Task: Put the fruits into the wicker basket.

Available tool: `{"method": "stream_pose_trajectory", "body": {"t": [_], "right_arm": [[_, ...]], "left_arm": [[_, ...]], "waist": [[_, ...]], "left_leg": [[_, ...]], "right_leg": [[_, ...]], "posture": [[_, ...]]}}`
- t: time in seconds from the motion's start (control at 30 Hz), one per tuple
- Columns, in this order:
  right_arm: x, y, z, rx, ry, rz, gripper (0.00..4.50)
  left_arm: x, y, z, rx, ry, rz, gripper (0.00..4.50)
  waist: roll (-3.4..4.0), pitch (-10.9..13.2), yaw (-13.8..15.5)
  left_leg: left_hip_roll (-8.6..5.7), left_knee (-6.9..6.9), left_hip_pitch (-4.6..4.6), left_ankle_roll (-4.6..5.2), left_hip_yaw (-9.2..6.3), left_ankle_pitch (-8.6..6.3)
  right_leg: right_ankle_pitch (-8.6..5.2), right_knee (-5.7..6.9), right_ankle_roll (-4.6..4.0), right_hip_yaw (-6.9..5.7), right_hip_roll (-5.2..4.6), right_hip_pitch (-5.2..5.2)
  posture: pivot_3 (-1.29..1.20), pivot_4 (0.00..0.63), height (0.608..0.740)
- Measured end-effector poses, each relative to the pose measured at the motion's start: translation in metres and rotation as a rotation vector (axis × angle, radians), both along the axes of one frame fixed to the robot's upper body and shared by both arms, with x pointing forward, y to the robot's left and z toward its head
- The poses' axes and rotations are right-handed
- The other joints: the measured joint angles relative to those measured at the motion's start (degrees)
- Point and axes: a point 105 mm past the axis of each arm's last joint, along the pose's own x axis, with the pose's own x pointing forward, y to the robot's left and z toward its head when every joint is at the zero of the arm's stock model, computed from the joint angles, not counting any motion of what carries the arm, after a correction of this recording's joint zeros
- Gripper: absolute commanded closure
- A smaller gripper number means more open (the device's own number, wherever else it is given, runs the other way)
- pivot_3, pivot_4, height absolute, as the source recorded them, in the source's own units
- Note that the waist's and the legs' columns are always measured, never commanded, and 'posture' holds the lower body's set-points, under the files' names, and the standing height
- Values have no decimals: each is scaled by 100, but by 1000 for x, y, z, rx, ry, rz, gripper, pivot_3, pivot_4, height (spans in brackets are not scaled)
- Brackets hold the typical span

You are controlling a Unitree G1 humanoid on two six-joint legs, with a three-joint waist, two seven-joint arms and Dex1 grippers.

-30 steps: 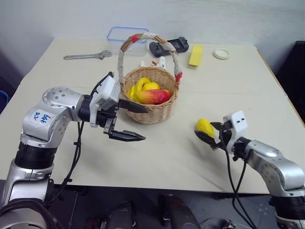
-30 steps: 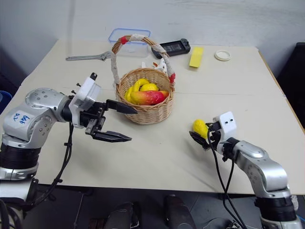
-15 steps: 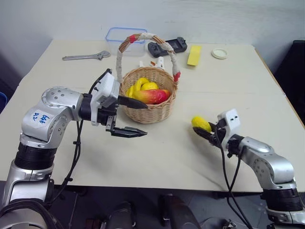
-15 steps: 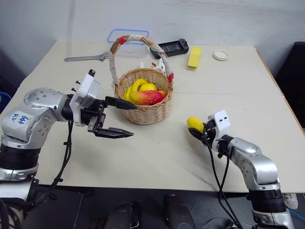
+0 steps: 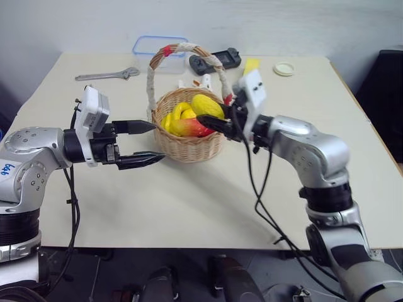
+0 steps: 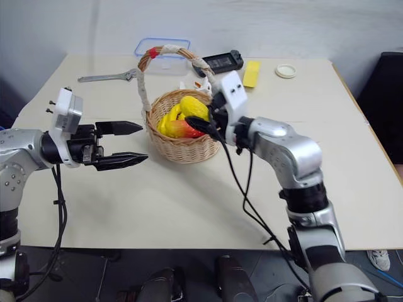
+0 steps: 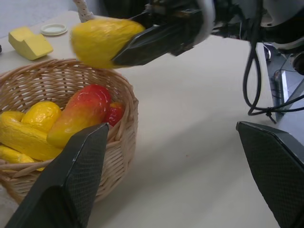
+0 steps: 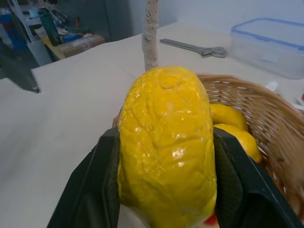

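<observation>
- Since a second ago, the right gripper (image 5: 211, 121) has swung up off the near right table and across to the wicker basket (image 5: 189, 139), carrying the bumpy yellow fruit (image 5: 208, 106); the left gripper (image 5: 143, 143) has drawn back to the left.
- Nearest, the left gripper hangs with jaws wide and empty, just beside the basket.
- Next out, the right jaws clamp the yellow fruit, poised over the basket's rim, not yet released.
- Inside lie the mango (image 7: 80, 114), bananas (image 7: 21, 137) and another yellow piece (image 7: 42, 114).
- Judging by this, only the drop remains; no loose fruit is visible on the table (image 5: 189, 201).
- Farther off sit a wrench (image 5: 104, 75), a clear box (image 5: 154, 45) and a yellow block (image 5: 252, 63).
</observation>
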Motion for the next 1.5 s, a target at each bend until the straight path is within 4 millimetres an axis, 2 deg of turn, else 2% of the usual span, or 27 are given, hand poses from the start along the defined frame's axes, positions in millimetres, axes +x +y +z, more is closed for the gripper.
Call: {"method": "stream_pose_trajectory", "body": {"t": [0.03, 0.1, 0.13, 0.27, 0.37, 0.43, 0.5, 0.6, 0.7, 0.77, 0.87, 0.97, 1.07, 1.17, 1.37, 1.5], "right_arm": [[5, 4, 0, -2, 4, -10, 2562], [18, 16, 1, -1, 5, -32, 1800], [22, 20, 1, -1, 2, -38, 1557], [35, 37, 5, 2, -20, -64, 168], [33, 36, 8, 2, -33, -52, 168], [22, 31, 12, 25, -41, -21, 168], [2, 14, 15, 62, -37, 7, 168], [-21, -13, 9, 65, -16, 11, 168], [-43, -45, -7, -13, -23, -10, 168], [-48, -66, -15, -30, -13, -58, 168], [-42, -92, -11, 2, -12, -167, 168], [-29, -98, -2, 49, -37, -230, 168], [-14, -91, 2, 97, -51, -256, 168], [1, -77, -3, 107, -41, -258, 168], [37, -50, 0, 134, -43, -266, 168], [55, -45, -5, 129, -56, -299, 1073]], "left_arm": [[0, 0, 0, 0, -2, 2, 0], [0, -1, 0, -2, -7, 10, 0], [0, -2, 0, -3, -9, 7, 0], [-3, -7, -3, -6, -9, -6, 0], [-3, -7, -3, -7, -8, -7, 0], [-2, -7, -2, -8, -13, -9, 0], [-1, -8, -1, -13, -25, -12, 0], [5, -8, 6, -39, -42, -4, 0], [11, -12, 15, -65, -78, 1, 0], [14, -11, 17, -71, -84, 13, 0], [16, -11, 19, -74, -91, 12, 0], [18, -11, 19, -79, -90, 9, 0], [19, -14, 17, -80, -83, 0, 0], [20, -15, 16, -75, -90, -2, 0], [22, -20, 24, -68, -131, -4, 0], [23, -20, 24, -65, -132, 4, 0]], "waist": [[0, 0, 4], [0, 0, -4], [0, 0, -6], [0, 0, -32], [0, 0, -16], [0, 0, -9], [-1, -1, 34], [-1, -1, 71], [-2, -1, 103], [-1, -1, 64], [-1, -1, -19], [-1, -1, -60], [-1, -1, -61], [-1, -1, -59], [0, 0, -45], [0, 0, -32]], "left_leg": [[0, 1, -11, 0, 3, 0], [-1, 11, -51, 0, 4, 0], [2, 18, -68, -1, 3, 1], [8, 22, -78, -3, 4, 0], [8, 21, -80, -4, 3, -1], [7, 21, -81, -3, 2, -1], [7, 21, -83, -3, -5, -2], [5, 27, -82, -2, -4, -3], [4, 31, -77, 1, -4, -4], [4, 30, -69, 2, 2, -4], [7, 30, -62, -2, 4, 2], [14, 27, -49, -17, 4, 18], [16, 14, -45, -26, 0, 29], [16, 9, -46, -26, 1, 28], [15, 11, -53, -25, 5, 27], [16, 9, -56, -23, 4, 26]], "right_leg": [[0, 0, 0, 1, -1, -11], [1, 9, 1, 2, -1, -50], [1, 10, 1, 1, 1, -64], [0, 7, 1, 1, 5, -70], [0, 4, 1, 0, 4, -70], [0, 2, 1, 0, 3, -70], [0, -2, 2, -7, 1, -66], [0, 0, 2, -6, -1, -64], [1, 2, 3, -6, 1, -60], [2, 8, 4, -1, 4, -58], [10, 14, 0, 0, 8, -58], [16, 20, -8, 2, 19, -54], [18, 22, -12, 3, 25, -55], [18, 20, -12, 5, 25, -56], [18, 13, -12, 6, 24, -58], [18, 8, -12, 5, 23, -58]], "posture": [[0, 150, 740], [0, 150, 740], [0, 150, 740], [0, 150, 740], [0, 150, 740], [0, 150, 740], [0, 150, 740], [0, 150, 740], [0, 150, 740], [0, 150, 740], [0, 150, 740], [0, 150, 740], [0, 150, 740], [0, 150, 740], [0, 150, 740], [0, 150, 740]]}}
